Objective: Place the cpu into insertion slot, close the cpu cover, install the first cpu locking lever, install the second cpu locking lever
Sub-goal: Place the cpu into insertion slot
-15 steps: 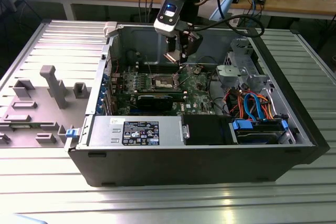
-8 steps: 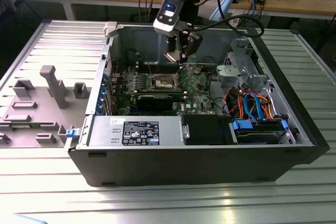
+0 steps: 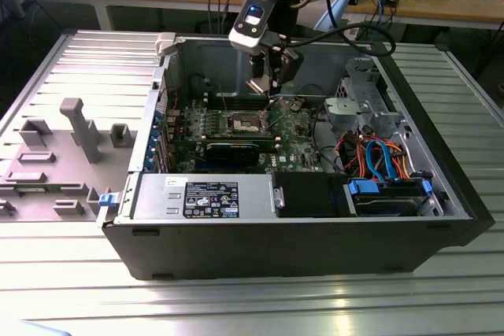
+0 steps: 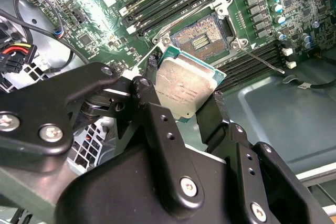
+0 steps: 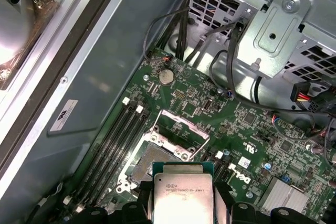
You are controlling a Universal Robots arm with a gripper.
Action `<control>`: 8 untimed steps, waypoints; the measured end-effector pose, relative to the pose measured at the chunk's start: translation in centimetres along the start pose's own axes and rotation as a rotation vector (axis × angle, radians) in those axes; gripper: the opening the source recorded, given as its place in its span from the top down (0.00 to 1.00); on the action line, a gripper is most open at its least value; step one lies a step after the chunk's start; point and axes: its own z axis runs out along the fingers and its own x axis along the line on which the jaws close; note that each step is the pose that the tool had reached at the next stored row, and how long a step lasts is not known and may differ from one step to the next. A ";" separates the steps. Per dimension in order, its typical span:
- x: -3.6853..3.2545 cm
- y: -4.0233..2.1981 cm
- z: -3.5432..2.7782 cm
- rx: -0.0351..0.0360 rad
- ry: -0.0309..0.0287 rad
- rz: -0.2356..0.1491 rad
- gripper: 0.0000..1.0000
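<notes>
Sitting on the green board [image 3: 303, 125], the slot [image 3: 244, 122] lies open. Just to the exterior view's right of it, and higher up, hangs the gripper [image 3: 266, 86] — its two black fingers [image 4: 153, 103] pinch the cpu [image 4: 184, 85] by opposite edges. The cpu sits tilted between them — not touching the slot.

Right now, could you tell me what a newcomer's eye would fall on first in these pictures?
First, the black hand gripping the silvery cpu by its edges, poised above the green motherboard. Close by lies the empty insertion slot, inside an opened computer case lying on a ribbed metal table.
</notes>
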 end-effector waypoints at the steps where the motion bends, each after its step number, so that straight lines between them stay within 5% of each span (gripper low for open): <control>1: 0.00 0.00 0.00 0.0000 -0.0001 0.002 0.45; 8: 0.00 0.00 0.01 -0.0003 -0.0007 0.016 0.45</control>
